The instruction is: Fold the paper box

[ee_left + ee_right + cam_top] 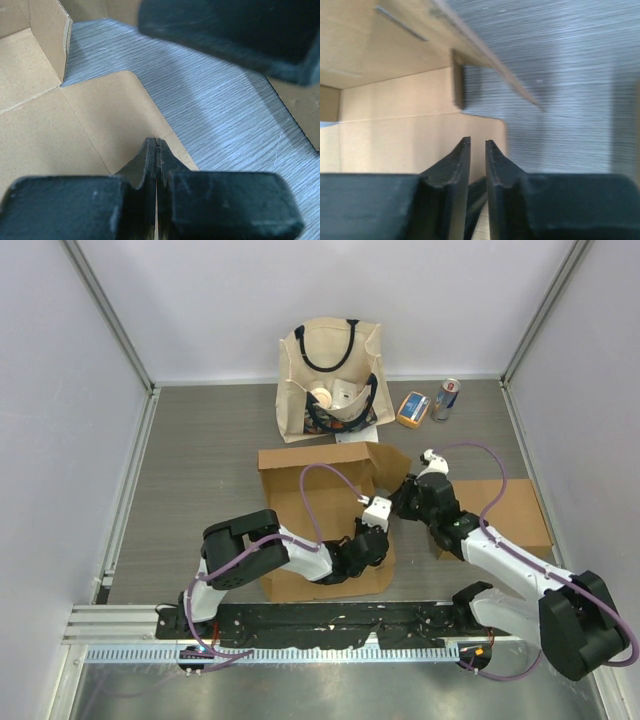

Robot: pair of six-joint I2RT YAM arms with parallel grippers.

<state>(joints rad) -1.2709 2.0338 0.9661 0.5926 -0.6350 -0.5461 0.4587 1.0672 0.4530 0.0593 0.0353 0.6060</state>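
The paper box (315, 490) is brown cardboard lying mostly flat in the middle of the table, with its far wall and a right flap (385, 458) raised. My left gripper (384, 524) is shut and empty, low over the box's right edge; in the left wrist view its fingertips (157, 142) hover above a rounded flap (100, 130). My right gripper (403, 492) is just beyond it, beside the raised flap. In the right wrist view it (478, 142) is shut but for a narrow gap, holding nothing, over the cardboard (400, 125).
A second cardboard piece (515, 510) lies under the right arm. A cream tote bag (330, 375) stands at the back, with a yellow-blue packet (413, 408) and a can (446, 398) to its right. The right arm's black body (235, 30) hangs close above the left gripper.
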